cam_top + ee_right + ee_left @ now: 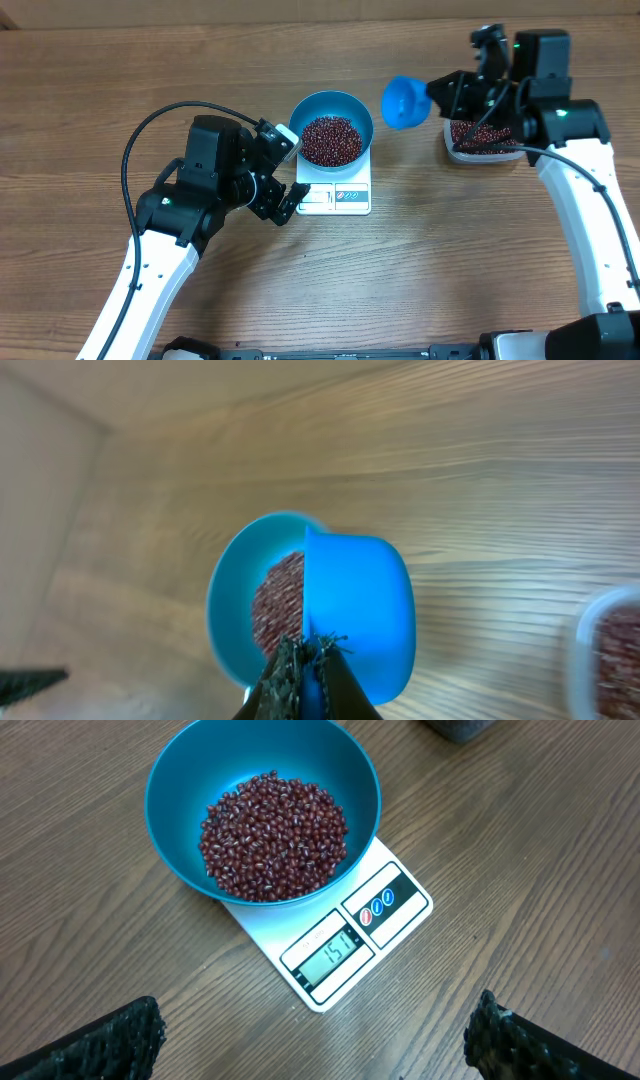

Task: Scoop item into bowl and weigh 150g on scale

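On the white scale (345,945) sits the teal bowl (180,810) of red-brown beans (272,835); left hand (315,1038) spread beside it, right hand (305,665) pinching the blue scoop (360,610)

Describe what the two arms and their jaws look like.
The left arm and right arm both have white tubular links with black joint housings. A thin black cable runs along each. Small green lights glow on the right one. The jaws are black with rough, textured faces.
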Available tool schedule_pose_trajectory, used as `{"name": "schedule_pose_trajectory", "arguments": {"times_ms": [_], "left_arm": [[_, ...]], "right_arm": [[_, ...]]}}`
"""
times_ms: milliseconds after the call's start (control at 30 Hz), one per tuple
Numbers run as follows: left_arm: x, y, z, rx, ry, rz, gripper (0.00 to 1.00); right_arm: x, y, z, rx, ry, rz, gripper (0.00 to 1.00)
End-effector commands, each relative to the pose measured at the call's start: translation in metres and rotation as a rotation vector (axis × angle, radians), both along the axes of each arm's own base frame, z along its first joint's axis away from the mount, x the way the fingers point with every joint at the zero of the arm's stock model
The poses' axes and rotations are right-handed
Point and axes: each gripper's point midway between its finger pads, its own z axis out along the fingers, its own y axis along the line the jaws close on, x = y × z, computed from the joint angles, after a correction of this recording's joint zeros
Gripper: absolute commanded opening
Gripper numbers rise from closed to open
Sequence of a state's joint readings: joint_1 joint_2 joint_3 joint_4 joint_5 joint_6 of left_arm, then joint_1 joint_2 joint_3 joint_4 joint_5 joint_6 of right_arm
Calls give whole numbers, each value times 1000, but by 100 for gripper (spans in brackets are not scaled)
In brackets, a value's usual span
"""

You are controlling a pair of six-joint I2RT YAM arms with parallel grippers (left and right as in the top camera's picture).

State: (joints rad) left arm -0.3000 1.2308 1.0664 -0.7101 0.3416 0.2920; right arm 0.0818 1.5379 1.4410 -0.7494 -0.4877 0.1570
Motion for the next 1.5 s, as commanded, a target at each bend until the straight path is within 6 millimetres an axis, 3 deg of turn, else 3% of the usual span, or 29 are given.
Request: {"name": "schedule_pose_trajectory", "arguments": {"times_ms": [0, 133, 333, 533, 933, 1167, 1467], "left_arm": [[-1, -1, -4, -2, 8, -18, 99], [-1, -1, -4, -2, 8, -18, 100], [-1, -1, -4, -2, 8, -18, 100], [-1, -1, -4, -2, 8, -18, 100], [-1, -1, -4, -2, 8, -18, 99], [-1, -1, -4, -2, 8, -18, 99], [-1, -1, -4, -2, 8, -18, 100]], "right_arm": [[-12, 31, 19, -10, -78, 127, 4], [-21, 56, 17, -55, -108, 208, 4], [-14, 66, 5, -201, -137, 153, 4], [-4, 84, -11, -240, -153, 188, 4], [17, 94, -56, -263, -92, 196, 4], [12, 110, -56, -260, -107, 230, 4], [17, 107, -67, -357, -138, 251, 4]]}}
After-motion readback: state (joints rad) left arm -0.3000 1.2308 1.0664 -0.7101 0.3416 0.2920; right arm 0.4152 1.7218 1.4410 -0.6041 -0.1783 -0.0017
